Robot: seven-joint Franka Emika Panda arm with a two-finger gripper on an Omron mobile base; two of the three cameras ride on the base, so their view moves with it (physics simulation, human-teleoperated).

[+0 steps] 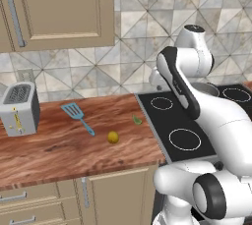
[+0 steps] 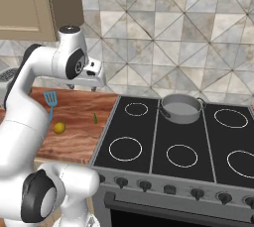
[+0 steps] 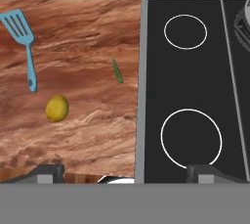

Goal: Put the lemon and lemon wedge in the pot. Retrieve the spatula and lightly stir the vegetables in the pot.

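Counter took up the left of the left base view, stove at the right. Toaster sat far left, spatula right of it, lemon lower and further right. Lemon wedge lay just beside the stove's edge. In the right base view the pot sat on a rear burner, upper middle of frame.

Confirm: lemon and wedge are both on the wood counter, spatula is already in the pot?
Not quite. The spatula lies on the wood counter too, left of the lemon and wedge, as the hand view shows. The pot sits on the stove.
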